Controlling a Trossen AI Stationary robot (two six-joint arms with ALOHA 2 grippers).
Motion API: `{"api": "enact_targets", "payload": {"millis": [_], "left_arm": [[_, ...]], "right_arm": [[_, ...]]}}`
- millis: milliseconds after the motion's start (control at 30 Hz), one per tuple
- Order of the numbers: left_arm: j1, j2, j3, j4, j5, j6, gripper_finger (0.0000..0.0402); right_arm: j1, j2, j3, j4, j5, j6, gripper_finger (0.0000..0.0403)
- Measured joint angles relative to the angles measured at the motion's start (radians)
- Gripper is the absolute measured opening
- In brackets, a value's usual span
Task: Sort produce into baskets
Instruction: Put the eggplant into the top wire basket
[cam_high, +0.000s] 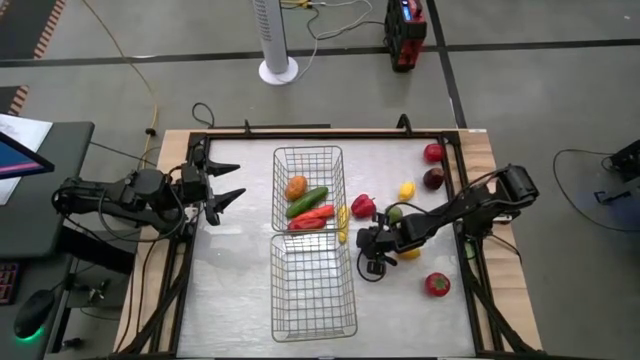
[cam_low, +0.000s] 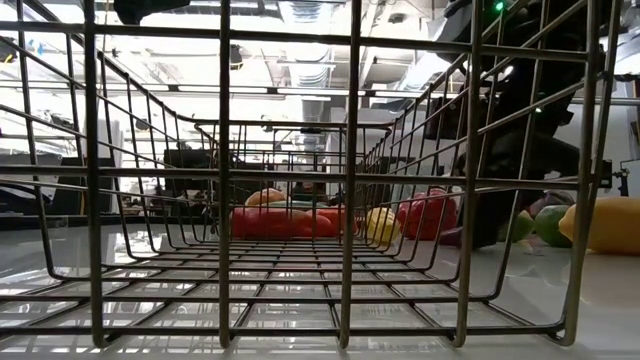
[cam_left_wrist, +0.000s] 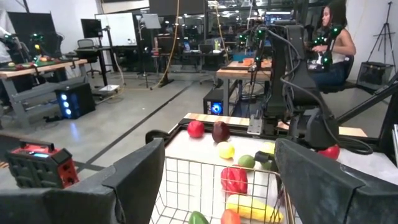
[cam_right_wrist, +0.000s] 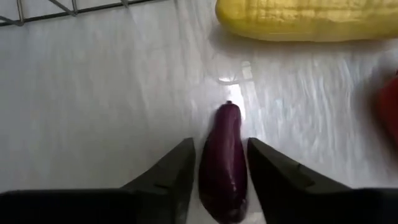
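Note:
Two wire-mesh baskets stand end to end mid-table. The far basket (cam_high: 308, 160) holds an orange, a green cucumber (cam_high: 306, 201) and red peppers. The near basket (cam_high: 313, 300) holds nothing. My right gripper (cam_high: 372, 262) is low over the table, right of the near basket, closing around a dark purple eggplant (cam_right_wrist: 222, 165). My left gripper (cam_high: 225, 186) is open and empty, left of the far basket. Loose on the table's right side lie two apples (cam_high: 433, 153), a lemon (cam_high: 406, 189), a red pepper (cam_high: 363, 206), a lime (cam_high: 394, 213) and a yellow cob-like piece (cam_right_wrist: 311, 18). My right gripper has the eggplant's two long sides (cam_right_wrist: 205, 162) between its two fingers, not yet pinched, which come from above, slanting down. The eggplant's narrow end (cam_right_wrist: 229, 111) points out past the fingertips. It rests on the table.
A red round piece (cam_high: 437, 285) lies near the table's right front. A yellow piece (cam_high: 409, 254) lies under my right arm. A black frame (cam_high: 460, 160) runs around the table top. Bare table surface (cam_high: 230, 290) lies left of the near basket. A person sits beyond the table (cam_left_wrist: 333, 43).

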Motion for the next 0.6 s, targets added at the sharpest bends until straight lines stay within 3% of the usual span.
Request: {"api": "enact_targets", "payload": {"millis": [233, 333, 433, 600], "left_arm": [[0.0, 0.0, 0.0, 0.0, 0.0, 0.0, 0.0292], [0.0, 0.0, 0.0, 0.0, 0.0, 0.0, 0.0292], [0.0, 0.0, 0.0, -0.001, 0.0, 0.0, 0.0292], [0.0, 0.0, 0.0, -0.001, 0.0, 0.0, 0.0292]], "right_arm": [[-0.022, -0.052, -0.002, -0.016, 0.013, -0.003, 0.0066], [-0.024, -0.07, 0.0, -0.034, 0.009, -0.003, 0.0062], [-0.026, -0.105, 0.045, -0.167, 0.027, -0.003, 0.0069], [-0.025, -0.172, 0.177, -0.421, 0.179, 0.008, 0.0072]]}}
